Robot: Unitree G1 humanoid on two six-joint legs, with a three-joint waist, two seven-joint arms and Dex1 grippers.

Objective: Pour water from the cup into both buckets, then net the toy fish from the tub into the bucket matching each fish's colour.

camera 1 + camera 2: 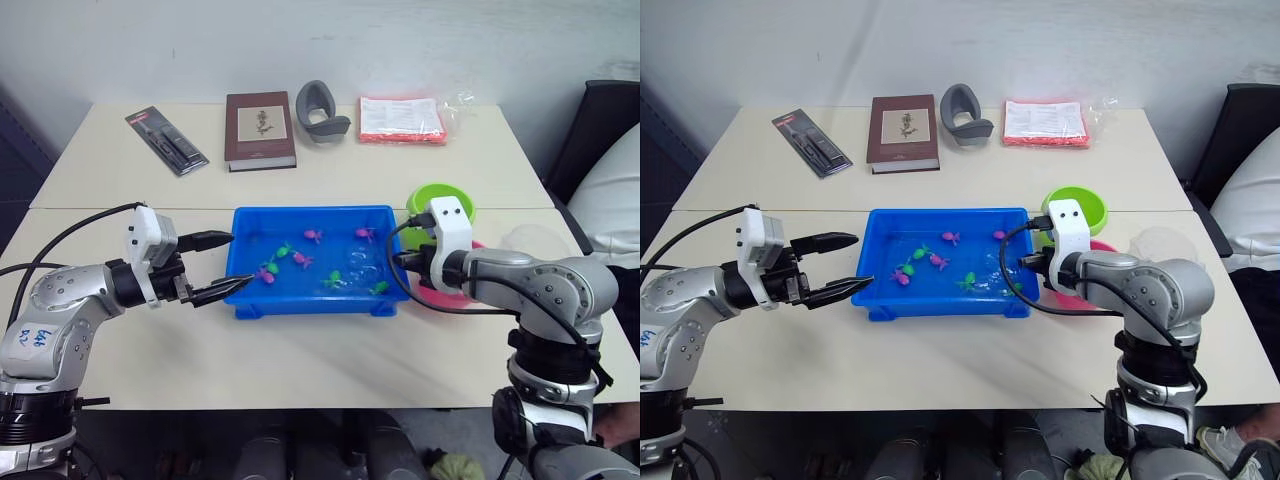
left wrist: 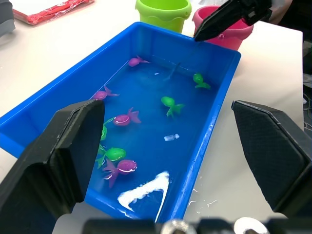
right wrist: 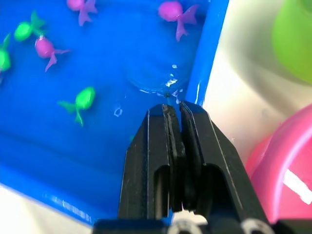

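Tabletop: fish all in tub at mid-table, none netted; left gripper wide, right gripper pinched on a thin black handle.

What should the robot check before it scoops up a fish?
1. Right gripper shut on the net: ok.
2. Net hoop under water in the tub: ok.
3. A toy fish inside the hoop: not ok, none yet.
4. Green bucket and pink bucket beside the tub: ok.
5. Water in the buckets: cannot tell.
6. Left gripper jaws open, away from the net: ok.
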